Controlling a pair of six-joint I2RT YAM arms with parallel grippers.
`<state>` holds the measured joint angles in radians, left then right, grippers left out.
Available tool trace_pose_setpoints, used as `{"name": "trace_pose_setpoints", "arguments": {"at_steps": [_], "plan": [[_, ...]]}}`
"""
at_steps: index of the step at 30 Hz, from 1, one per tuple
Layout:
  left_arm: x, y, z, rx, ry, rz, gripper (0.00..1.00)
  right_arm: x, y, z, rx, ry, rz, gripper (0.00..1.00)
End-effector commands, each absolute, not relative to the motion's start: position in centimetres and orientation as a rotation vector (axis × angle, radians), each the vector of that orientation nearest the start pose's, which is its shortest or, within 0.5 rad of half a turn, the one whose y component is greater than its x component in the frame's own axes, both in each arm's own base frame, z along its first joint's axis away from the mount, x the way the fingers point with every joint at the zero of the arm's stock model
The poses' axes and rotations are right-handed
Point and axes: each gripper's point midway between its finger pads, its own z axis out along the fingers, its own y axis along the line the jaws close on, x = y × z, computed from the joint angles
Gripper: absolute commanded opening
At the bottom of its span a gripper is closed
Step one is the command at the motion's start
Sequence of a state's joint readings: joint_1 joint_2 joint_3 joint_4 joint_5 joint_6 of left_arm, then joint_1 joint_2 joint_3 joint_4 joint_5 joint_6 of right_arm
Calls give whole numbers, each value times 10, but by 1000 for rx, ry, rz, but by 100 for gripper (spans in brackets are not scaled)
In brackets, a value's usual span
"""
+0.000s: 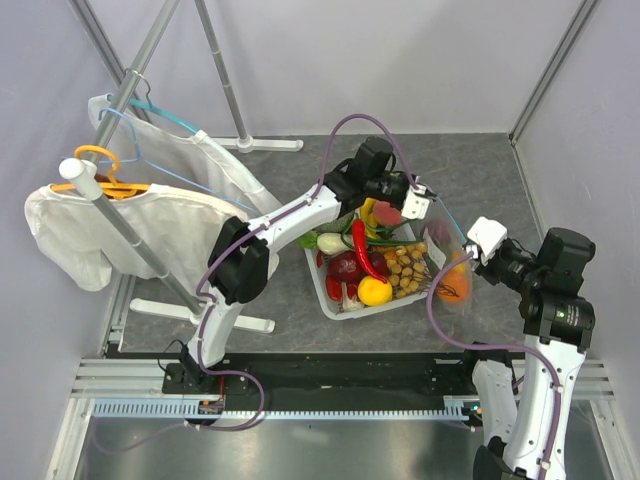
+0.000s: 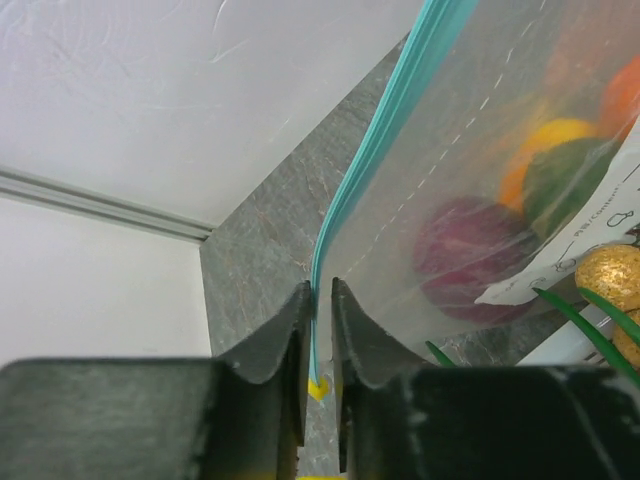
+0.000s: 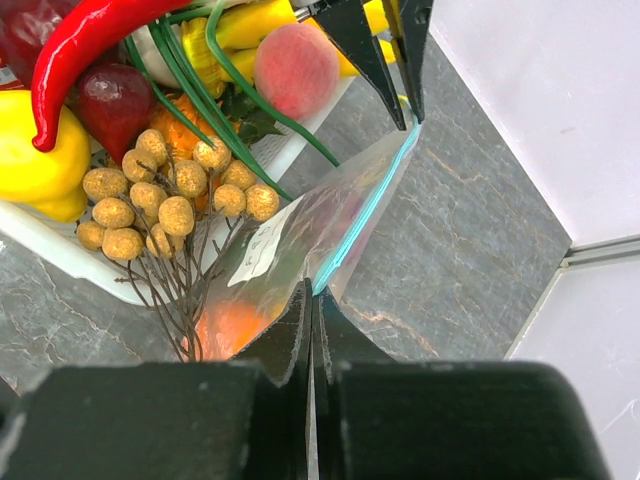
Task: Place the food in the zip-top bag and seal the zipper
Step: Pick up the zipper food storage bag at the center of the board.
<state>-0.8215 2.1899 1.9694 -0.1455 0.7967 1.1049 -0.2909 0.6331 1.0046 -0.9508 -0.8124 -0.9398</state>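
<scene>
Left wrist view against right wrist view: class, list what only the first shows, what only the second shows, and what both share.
Only the left wrist: a purple piece and a green piece plain inside the zip-top bag. Only the right wrist: a red chili, a peach, and the right gripper shut on the zipper. Both: the bag, its teal zipper, the white label, and the left gripper with the zipper between its fingers.

My left gripper reaches toward three o'clock, fingers nearly together; my right gripper points ten o'clock, clamped.
</scene>
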Motion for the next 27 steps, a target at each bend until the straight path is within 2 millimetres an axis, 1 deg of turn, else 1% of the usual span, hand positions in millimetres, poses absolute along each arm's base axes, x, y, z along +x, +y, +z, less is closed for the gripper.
{"name": "trace_pose_setpoints", "arguments": {"at_steps": [1, 3, 6, 7, 8, 9, 10, 11, 12, 13, 14, 15, 17, 18, 21, 24, 25, 27], "plan": [[342, -534, 261, 1766, 471, -556, 8, 215, 44, 279, -1022, 1647, 52, 0], [342, -536, 263, 1762, 473, -556, 2, 219, 41, 279, -988, 1664, 50, 0], [348, -538, 264, 1737, 532, -567, 2, 227, 33, 282, -946, 1670, 4, 0], [353, -540, 271, 1714, 537, -555, 2, 229, 31, 281, -935, 1680, -1, 0], [358, -542, 269, 1697, 582, -557, 2, 230, 27, 280, -921, 1698, -12, 7], [361, -543, 270, 1687, 596, -556, 2, 230, 26, 280, -908, 1707, -12, 18], [363, -544, 276, 1668, 595, -552, 2, 231, 26, 280, -875, 1731, 8, 29], [365, -544, 277, 1660, 617, -564, 2, 231, 24, 281, -849, 1745, 7, 57], [364, -546, 276, 1659, 621, -572, 2, 232, 24, 289, -828, 1739, 7, 69], [364, -546, 277, 1656, 618, -573, 2, 234, 25, 291, -786, 1758, 41, 77], [363, -547, 278, 1654, 612, -574, 2, 235, 25, 295, -771, 1759, 54, 96], [363, -548, 277, 1655, 614, -577, 2, 236, 28, 307, -764, 1735, 64, 98], [362, -549, 278, 1649, 614, -583, 2, 239, 31, 314, -735, 1741, 105, 98], [362, -549, 278, 1646, 615, -587, 2, 239, 33, 323, -735, 1723, 119, 98], [361, -549, 284, 1629, 607, -589, 2, 243, 39, 327, -693, 1743, 201, 97], [358, -548, 283, 1625, 607, -600, 2, 247, 44, 322, -649, 1793, 302, 92], [357, -547, 285, 1624, 603, -600, 2, 252, 44, 315, -630, 1830, 346, 90], [356, -547, 285, 1627, 597, -598, 2, 256, 43, 311, -589, 1881, 391, 86]]}}
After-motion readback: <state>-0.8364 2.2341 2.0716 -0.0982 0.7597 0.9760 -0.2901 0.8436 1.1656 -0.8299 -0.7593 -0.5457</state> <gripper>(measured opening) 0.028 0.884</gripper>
